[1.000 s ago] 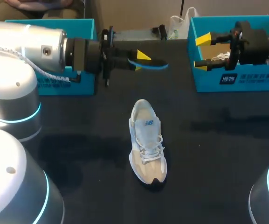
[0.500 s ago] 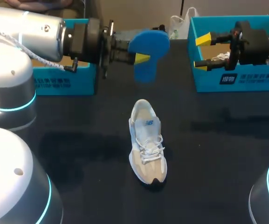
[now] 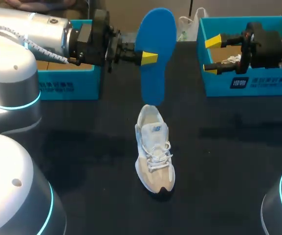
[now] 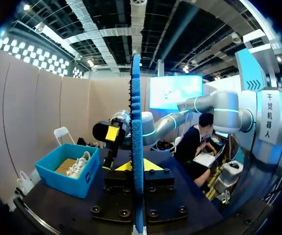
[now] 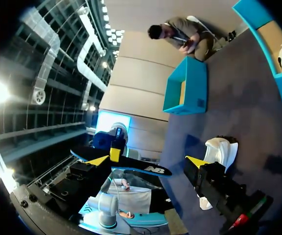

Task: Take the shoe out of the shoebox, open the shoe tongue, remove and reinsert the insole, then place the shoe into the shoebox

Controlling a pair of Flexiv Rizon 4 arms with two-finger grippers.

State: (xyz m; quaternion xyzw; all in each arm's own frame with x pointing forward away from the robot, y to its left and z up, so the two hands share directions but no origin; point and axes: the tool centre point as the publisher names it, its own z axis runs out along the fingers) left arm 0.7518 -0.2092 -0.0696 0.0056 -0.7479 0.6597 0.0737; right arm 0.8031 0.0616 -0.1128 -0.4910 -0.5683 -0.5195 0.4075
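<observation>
My left gripper [image 3: 148, 58] is shut on a blue insole [image 3: 155, 34], which stands upright on its long axis above the table's far middle. In the left wrist view the insole [image 4: 137, 122] shows edge-on between the yellow tips of that gripper [image 4: 134, 166]. A white and beige shoe [image 3: 154, 154] lies on the black table, toe toward the near edge, below the insole's lower end. My right gripper [image 3: 211, 54] hangs open and empty at the near left corner of the right blue shoebox [image 3: 258, 81]. In the right wrist view the shoe [image 5: 221, 149] lies beyond the open right gripper [image 5: 148, 161].
A second white shoe [image 3: 231, 61] lies inside the right shoebox, also seen as a white shoe [image 4: 78, 164] in the blue box [image 4: 62, 178]. Another blue box [image 3: 67, 81] stands at the far left, under my left arm. White bag [image 3: 185, 25] behind the table.
My left gripper has turned the insole from lying flat to standing upright and has drawn back a little to the left. The right arm and the shoe have not moved.
</observation>
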